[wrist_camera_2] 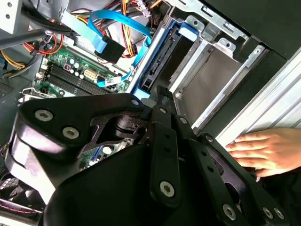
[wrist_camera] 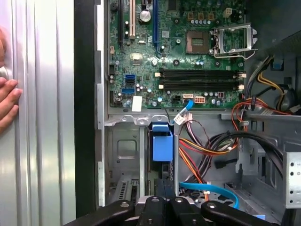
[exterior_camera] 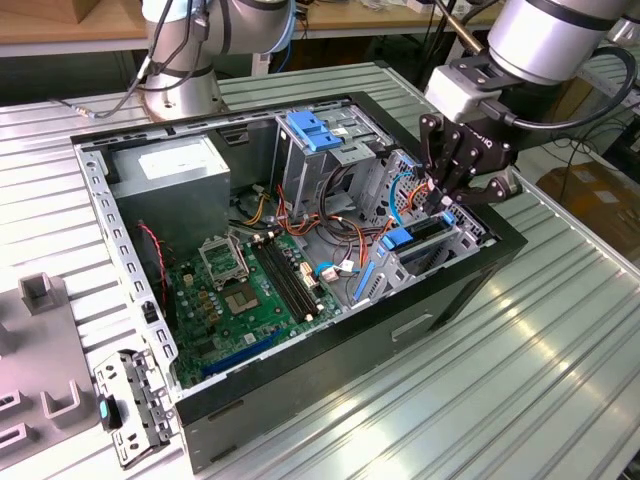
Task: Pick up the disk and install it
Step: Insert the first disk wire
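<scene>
While the arm leans over the open computer case [exterior_camera: 300, 385] from the exterior view's right, the end effector [exterior_camera: 440, 195] sits about level with the case's rim, at the drive bay corner.

Disk: the disk [exterior_camera: 400, 238] stands on edge in a slot of the silver metal drive bay, with its blue rail showing, just below the end effector.
- Second wrist view: the disk [wrist_camera_2: 157, 61] shows a dark body with a blue rail along 1 side, set between the bay's silver plates. The end effector [wrist_camera_2: 160, 94] is right at the disk's near end.
- First wrist view: the disk [wrist_camera: 162, 143] is seen edge-on as a blue block in the slot, with the end effector [wrist_camera: 165, 188] directly in line with it.

End effector state: together, not clamped on the disk.

Surroundings:
- The motherboard [exterior_camera: 240, 290] lies flat on the case floor.
- The grey power-supply box [exterior_camera: 180, 165] is at the far corner.
- The tall cage with a blue top [exterior_camera: 315, 130] stands between the power-supply box and the drive bay.
- A blue flat cable [wrist_camera_2: 113, 21] loops above the board, near the disk.
- 1 person's hand [wrist_camera_2: 265, 150] rests flat on the ribbed counter [exterior_camera: 500, 380], just outside the case's black wall. It also shows in the first wrist view [wrist_camera: 7, 101].
- A loose metal bracket [exterior_camera: 135, 400] lies on the counter beside the case, toward the exterior view's left.
</scene>
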Robot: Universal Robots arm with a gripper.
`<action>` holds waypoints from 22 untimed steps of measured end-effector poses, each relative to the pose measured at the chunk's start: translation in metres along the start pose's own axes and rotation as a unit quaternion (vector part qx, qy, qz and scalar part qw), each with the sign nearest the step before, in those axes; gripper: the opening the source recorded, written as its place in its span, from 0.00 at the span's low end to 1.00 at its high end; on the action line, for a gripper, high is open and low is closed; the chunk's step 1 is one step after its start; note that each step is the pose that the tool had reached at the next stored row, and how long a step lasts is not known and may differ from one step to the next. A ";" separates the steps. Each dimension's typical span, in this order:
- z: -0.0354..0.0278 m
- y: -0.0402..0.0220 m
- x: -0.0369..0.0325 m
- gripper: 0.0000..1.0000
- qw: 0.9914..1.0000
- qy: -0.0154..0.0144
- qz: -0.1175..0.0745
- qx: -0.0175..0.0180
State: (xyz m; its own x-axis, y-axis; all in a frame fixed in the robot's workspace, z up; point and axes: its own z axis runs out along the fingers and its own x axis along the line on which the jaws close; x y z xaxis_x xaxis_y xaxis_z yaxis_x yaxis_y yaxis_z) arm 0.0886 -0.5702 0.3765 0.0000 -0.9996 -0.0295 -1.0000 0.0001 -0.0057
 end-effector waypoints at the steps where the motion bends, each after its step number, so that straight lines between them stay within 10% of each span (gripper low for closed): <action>1: -0.0003 0.0000 0.0000 0.11 1.000 0.000 -0.017 -0.001; 11: -0.0119 -0.0017 -0.0004 0.11 0.999 0.000 -0.054 -0.002; 15: -0.0112 -0.0218 -0.0012 0.11 0.998 0.000 -0.061 -0.002; 22: -0.0109 -0.0345 -0.0033 0.11 0.997 0.000 -0.073 -0.002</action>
State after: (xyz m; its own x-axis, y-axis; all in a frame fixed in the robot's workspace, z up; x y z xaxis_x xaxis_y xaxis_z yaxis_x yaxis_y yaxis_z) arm 0.1231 -0.5673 0.3877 0.1461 -0.9888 -0.0294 -0.9893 -0.1460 -0.0053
